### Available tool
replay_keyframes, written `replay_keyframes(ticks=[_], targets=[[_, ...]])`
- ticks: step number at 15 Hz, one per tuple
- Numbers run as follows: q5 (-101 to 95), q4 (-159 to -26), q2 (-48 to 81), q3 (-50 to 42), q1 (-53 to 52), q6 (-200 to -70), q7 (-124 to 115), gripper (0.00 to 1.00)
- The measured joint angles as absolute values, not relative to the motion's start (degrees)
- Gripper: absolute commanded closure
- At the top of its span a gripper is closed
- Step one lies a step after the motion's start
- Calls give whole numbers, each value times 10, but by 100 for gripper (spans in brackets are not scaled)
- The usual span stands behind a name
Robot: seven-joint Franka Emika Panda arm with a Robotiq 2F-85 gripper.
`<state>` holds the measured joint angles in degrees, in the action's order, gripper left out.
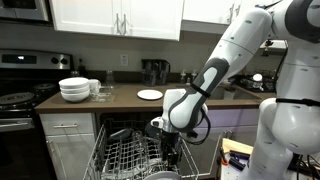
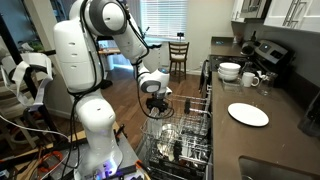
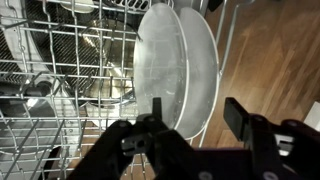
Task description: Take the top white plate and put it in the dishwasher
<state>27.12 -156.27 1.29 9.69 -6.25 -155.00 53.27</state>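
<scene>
White plate upright in dishwasher rack

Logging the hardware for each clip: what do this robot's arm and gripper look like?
The arm is glossy white, with rounded, bulky segments and dark bands at the joints. The gripper is black, with two fingers on jointed links. What looks like a dark cable loops by the wrist.

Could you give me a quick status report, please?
Gripper open, low over dishwasher. White plate upright in its rack, ahead of fingers. Nothing seen in the way.
</scene>
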Motion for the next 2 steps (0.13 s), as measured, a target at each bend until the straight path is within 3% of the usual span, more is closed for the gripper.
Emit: replay_keyframes(ticks=[1, 2], targets=[[255, -1568, 2, 97, -66, -1550, 516, 21], [239, -1574, -8, 97, -70, -1551, 500, 15]])
